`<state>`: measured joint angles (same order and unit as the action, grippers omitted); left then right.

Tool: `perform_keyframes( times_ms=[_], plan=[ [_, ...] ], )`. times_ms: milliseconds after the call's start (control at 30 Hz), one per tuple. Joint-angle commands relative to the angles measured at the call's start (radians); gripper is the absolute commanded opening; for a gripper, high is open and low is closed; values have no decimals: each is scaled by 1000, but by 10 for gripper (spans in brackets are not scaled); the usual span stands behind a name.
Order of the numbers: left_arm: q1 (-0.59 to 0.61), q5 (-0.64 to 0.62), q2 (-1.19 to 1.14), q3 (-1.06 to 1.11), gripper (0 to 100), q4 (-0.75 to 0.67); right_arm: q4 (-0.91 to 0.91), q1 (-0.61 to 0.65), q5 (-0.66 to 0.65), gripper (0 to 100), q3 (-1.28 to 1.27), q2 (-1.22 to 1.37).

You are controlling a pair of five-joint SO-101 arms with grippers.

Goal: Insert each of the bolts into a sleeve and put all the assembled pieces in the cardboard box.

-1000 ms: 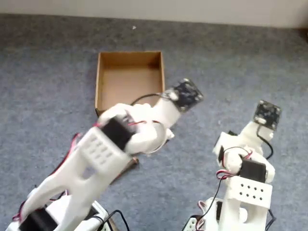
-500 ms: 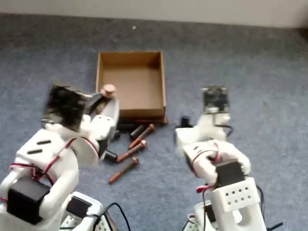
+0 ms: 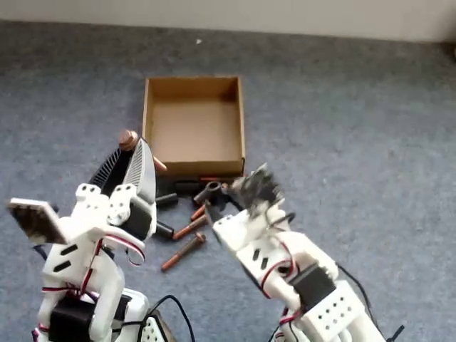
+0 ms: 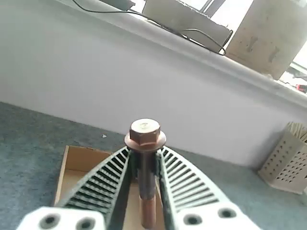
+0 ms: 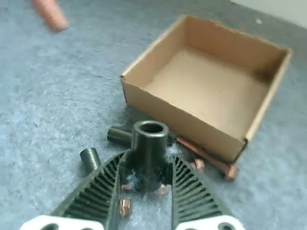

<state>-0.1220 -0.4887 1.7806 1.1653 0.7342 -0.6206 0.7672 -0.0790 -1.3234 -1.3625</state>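
Bolt (image 4: 145, 137) pinched in left hand (image 4: 144, 160), sleeve (image 5: 149, 143) in right hand (image 5: 147, 165). Grey carpet (image 3: 356, 107) beneath, cardboard box (image 5: 180, 119) ahead, white wall (image 4: 120, 76) beyond.

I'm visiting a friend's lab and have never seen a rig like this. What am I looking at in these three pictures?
These are two small white robot arms, each ending in a two-fingered gripper. One picture looks down on both from above. The other two come from a camera on each arm's wrist, looking out past its gripper. The left gripper is shut on a copper-coloured bolt, whose head pokes out beyond it. The right gripper is shut on a black sleeve, a short tube. On the grey carpet lie an open cardboard box, more bolts and loose sleeves.
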Motion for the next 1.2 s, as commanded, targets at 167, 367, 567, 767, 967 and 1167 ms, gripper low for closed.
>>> perform_keyframes(
  times_ms=[167,367,567,767,967,1167],
  plan=[
    [-22,-94,39,7,6,-6,248,41,-69,5,-223,-119],
    [-185,-83,31,-42,6,110,346,39,-69,5,-240,-119],
    [-206,-46,31,-36,6,143,351,44,-117,5,-234,-119],
    [-208,-46,31,-22,6,137,361,77,-226,5,-213,-120],
    [-206,-46,38,18,6,137,366,77,-227,5,-179,-120],
    [-208,-48,38,79,6,135,366,79,-229,5,-177,-120]
  ],
)
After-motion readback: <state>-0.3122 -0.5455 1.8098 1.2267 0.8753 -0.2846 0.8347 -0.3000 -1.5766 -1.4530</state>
